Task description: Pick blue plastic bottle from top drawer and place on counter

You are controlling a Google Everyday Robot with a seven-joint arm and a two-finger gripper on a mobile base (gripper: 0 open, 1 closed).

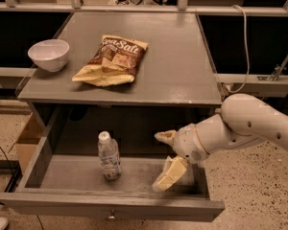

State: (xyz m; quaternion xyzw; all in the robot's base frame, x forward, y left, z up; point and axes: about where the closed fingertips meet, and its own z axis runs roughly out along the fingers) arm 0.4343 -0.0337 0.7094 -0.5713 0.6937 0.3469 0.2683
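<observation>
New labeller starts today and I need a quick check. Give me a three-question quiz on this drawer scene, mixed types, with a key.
1. True or false: the blue plastic bottle lies on its side in the top drawer.
2. Multiple choice: what sits on the counter? A) a white bowl and a sea salt chip bag; B) a mug and a sponge; C) a single can.
3. Fill in: the gripper is inside the open drawer, fingers open and not touching the bottle, on the bottle's ____ side in the camera view.

Key: 1 false, it stands upright with its cap on. 2 A. 3 right.
</observation>
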